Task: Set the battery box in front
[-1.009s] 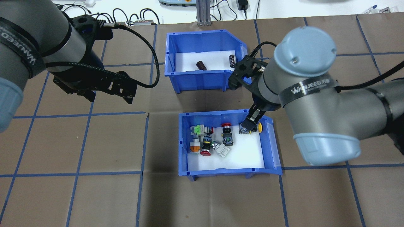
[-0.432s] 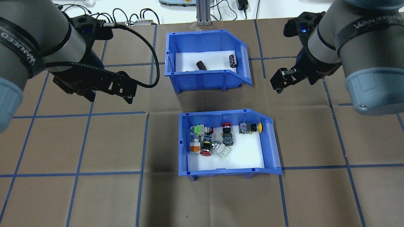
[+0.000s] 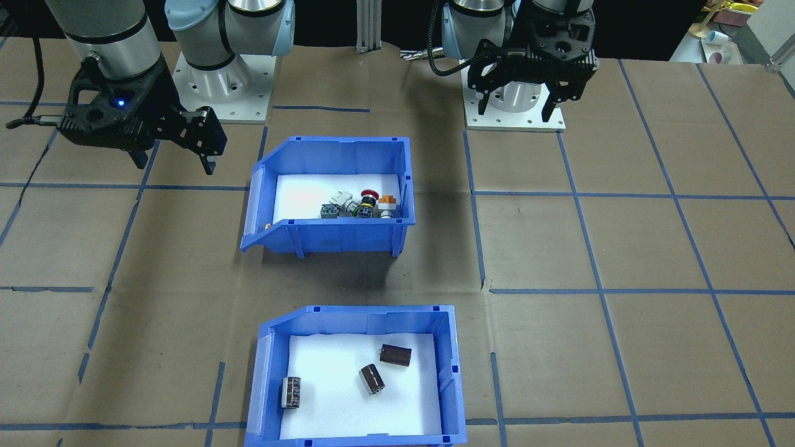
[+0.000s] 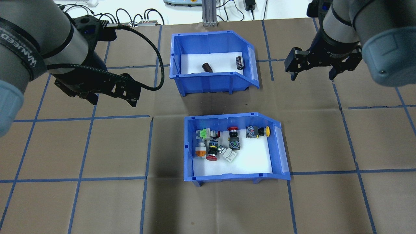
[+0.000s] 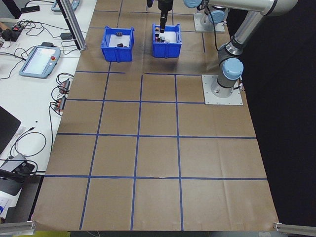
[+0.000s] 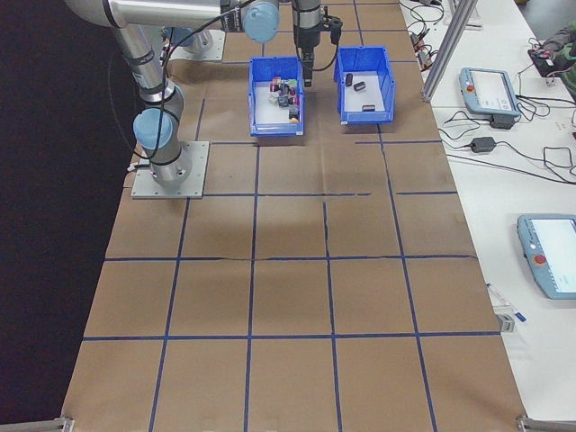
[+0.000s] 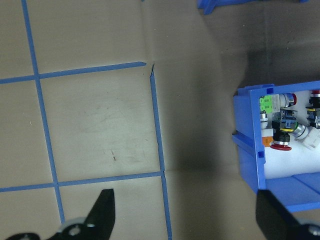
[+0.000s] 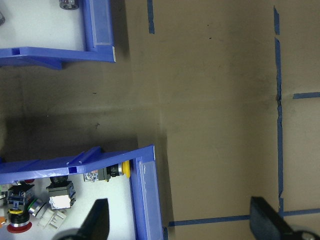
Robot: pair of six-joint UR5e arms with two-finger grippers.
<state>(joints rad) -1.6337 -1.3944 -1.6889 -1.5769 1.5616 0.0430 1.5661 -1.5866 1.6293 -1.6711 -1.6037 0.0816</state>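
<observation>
while both arms hang above the table, the battery box (image 4: 213,63) sits on the brown paper on the far side of the switch bin (image 4: 234,148) from the robot, a strip of bare paper between them, three dark cylinders (image 3: 371,379) loose on its white liner. right gripper (image 4: 313,68) hovers off that box's sloped-lip side, fingers spread, holding nothing. left gripper (image 4: 112,94) hovers well off the opposite side, fingers apart too, nothing held.
</observation>
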